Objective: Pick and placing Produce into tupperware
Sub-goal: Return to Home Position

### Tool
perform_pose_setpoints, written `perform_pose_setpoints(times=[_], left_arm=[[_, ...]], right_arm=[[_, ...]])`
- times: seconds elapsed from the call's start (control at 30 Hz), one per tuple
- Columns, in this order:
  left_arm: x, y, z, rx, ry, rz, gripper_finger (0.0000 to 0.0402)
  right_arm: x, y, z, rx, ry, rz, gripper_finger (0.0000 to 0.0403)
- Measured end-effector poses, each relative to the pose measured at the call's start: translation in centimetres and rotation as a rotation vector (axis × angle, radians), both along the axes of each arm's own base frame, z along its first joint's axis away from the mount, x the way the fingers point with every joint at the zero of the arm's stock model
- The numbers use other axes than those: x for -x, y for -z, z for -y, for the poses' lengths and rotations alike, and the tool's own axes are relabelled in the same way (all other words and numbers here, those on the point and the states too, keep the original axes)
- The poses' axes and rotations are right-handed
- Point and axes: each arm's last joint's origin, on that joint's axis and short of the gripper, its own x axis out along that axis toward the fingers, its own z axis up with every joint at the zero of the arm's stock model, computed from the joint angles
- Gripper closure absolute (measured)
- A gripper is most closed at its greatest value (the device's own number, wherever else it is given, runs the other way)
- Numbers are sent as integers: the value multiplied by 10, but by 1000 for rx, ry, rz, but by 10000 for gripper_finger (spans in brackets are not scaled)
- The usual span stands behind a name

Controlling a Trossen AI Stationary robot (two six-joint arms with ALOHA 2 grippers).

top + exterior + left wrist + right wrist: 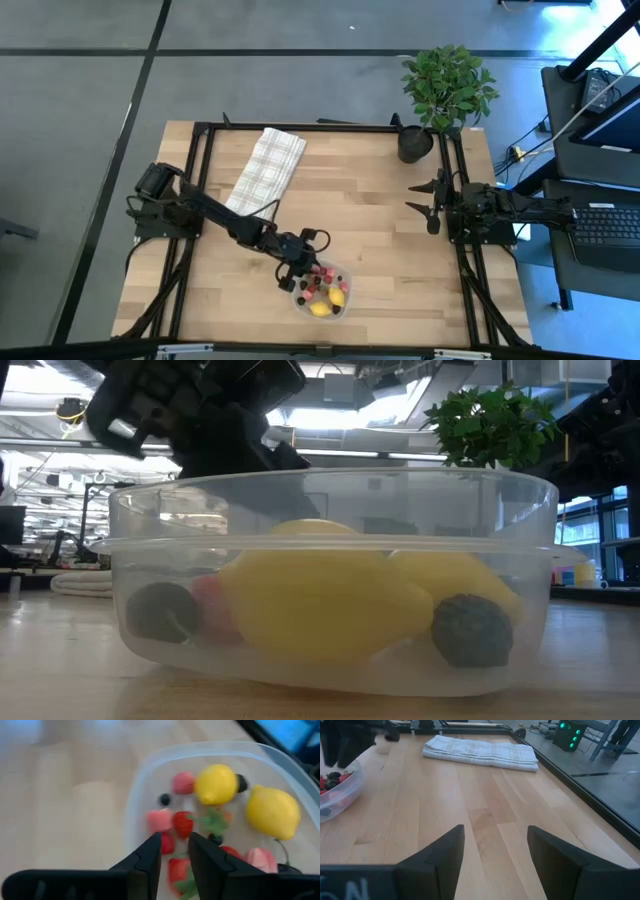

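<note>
All the produce (325, 292) in view lies inside the tupperware (348, 300), which sits close to the desk (370, 230) edge opposite the potted plant (447, 85), about midway along it. The left wrist view shows two yellow lemons (216, 784), red and pink pieces and a few dark berries on its floor. No loose piece shows on the bare wood. So the job in hand looks like plain withdrawal, not another pick.

The left arm (215, 215) reaches diagonally from the left edge, and the left jaws hang over the rim on the container's left side. They stand only narrowly parted, with nothing between them. The right arm (500, 210) is folded at the right edge, the right jaws wide apart and empty, well clear of everything.

To do the retreat well, I would lift the left jaws straight up first, since the fingertips sit near the light plastic wall. A sideways pull from this height could catch the rim and drag or tip the bowl, spilling fruit near the edge. Once clear above the rim, the arm can fold back toward its base at the left edge. The checked cloth (267, 168) lies toward the plant's edge, beside that path, so the return should stay high and not sweep low across the wood. The right arm need not move.
</note>
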Motion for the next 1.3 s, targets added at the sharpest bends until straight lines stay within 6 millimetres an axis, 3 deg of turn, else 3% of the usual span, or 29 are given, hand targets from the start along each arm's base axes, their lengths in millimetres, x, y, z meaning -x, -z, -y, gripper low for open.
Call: perform_pose_setpoints(times=[0.3, 0.47, 0.67, 0.8, 1.07, 1.3], left_arm=[[12, -49, -38, -94, -126, 78, 314], [20, -73, -80, -152, -258, 111, 314], [49, -91, -122, -222, -493, 177, 314], [80, -89, -135, -210, -556, 284, 314], [141, -61, -145, -181, -648, 437, 315], [171, -47, -148, -143, -714, 488, 315]], right_arm=[[0, -1, 0, -7, 3, 9, 184], [-1, -9, 0, 2, 0, 77, 184], [6, -34, 2, 65, 40, 134, 184], [7, -43, 2, 112, 31, 194, 184], [7, -43, 2, 109, 31, 193, 184], [7, -40, 3, 114, 58, 163, 184]])
